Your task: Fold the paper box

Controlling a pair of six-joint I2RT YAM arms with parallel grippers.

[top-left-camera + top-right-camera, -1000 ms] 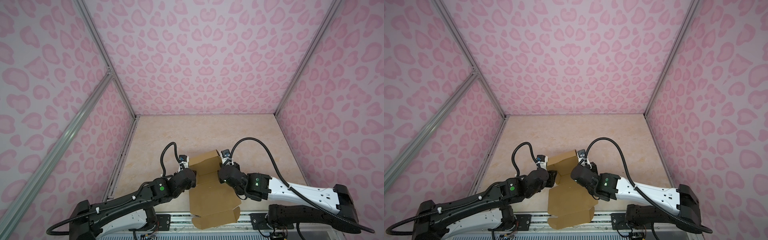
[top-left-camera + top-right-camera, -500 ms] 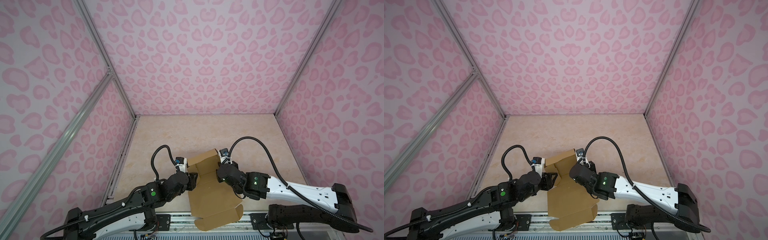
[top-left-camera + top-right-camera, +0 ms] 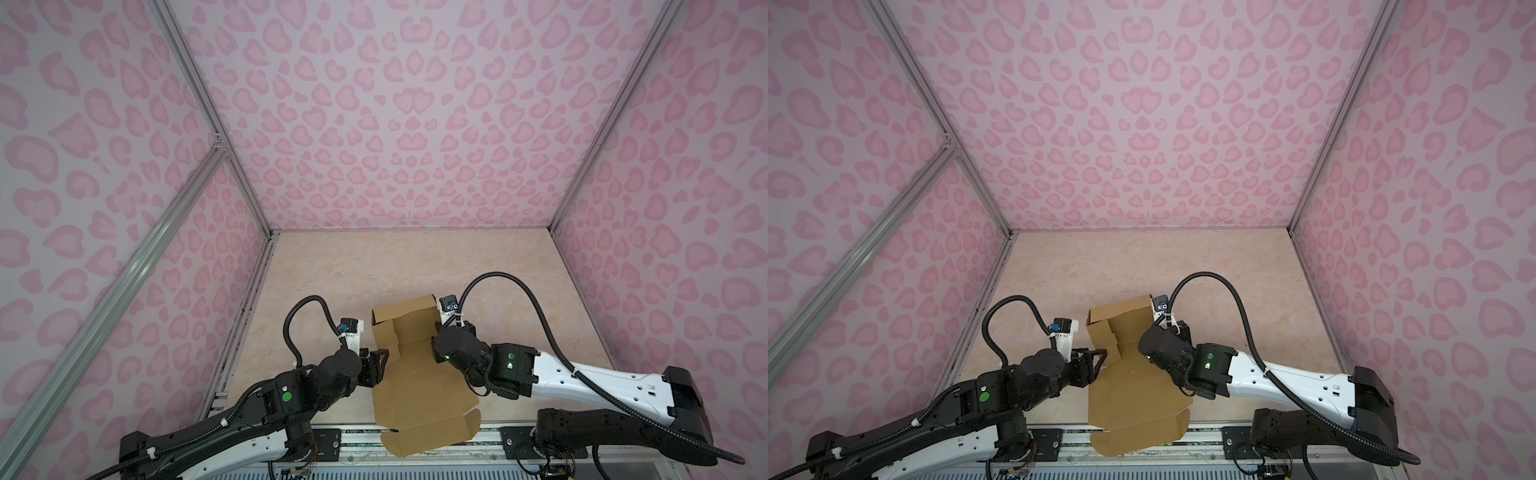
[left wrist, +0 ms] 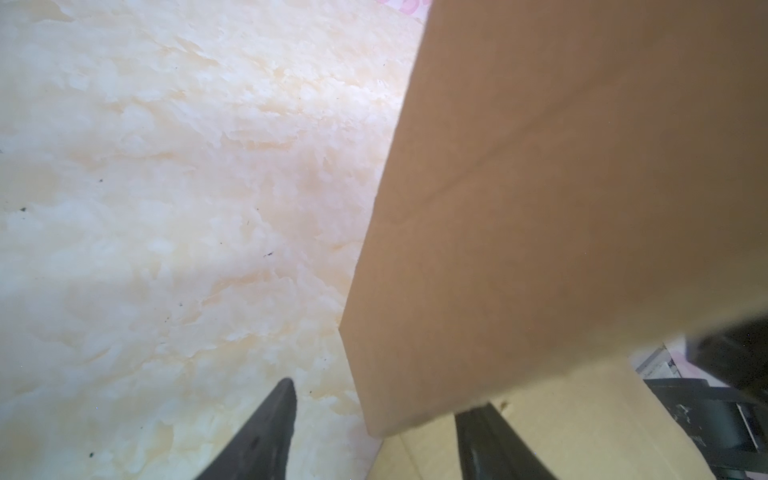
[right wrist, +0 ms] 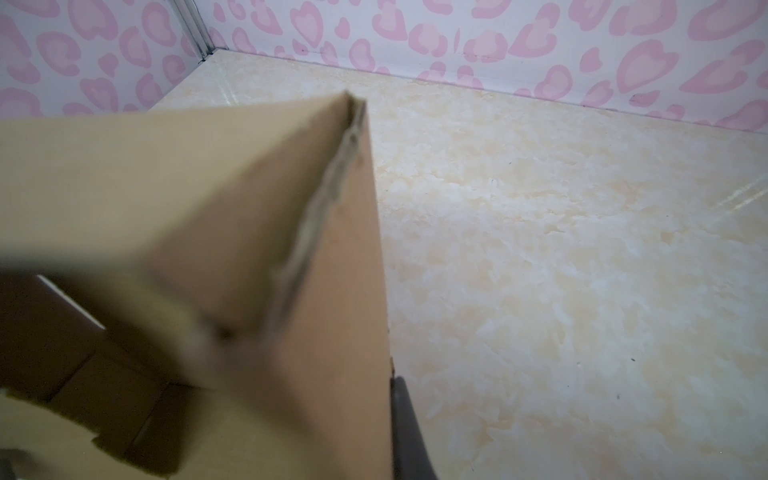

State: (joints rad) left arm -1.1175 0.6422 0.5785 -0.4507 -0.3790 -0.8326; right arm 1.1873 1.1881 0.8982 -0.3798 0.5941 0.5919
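Since a second ago, left gripper (image 3: 380, 365) has spread off the paper box (image 3: 419, 370) (near tabletop's front edge); right gripper (image 3: 436, 351) pinches its wall. Best re-grip the left flap squarely.

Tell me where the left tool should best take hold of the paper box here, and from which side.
Probably the raised left wall of the paper box, approached from the box's left. That flap stands up beside the open left tool, its thin edge exposed for pinching, while the right tool already holds the opposite wall.
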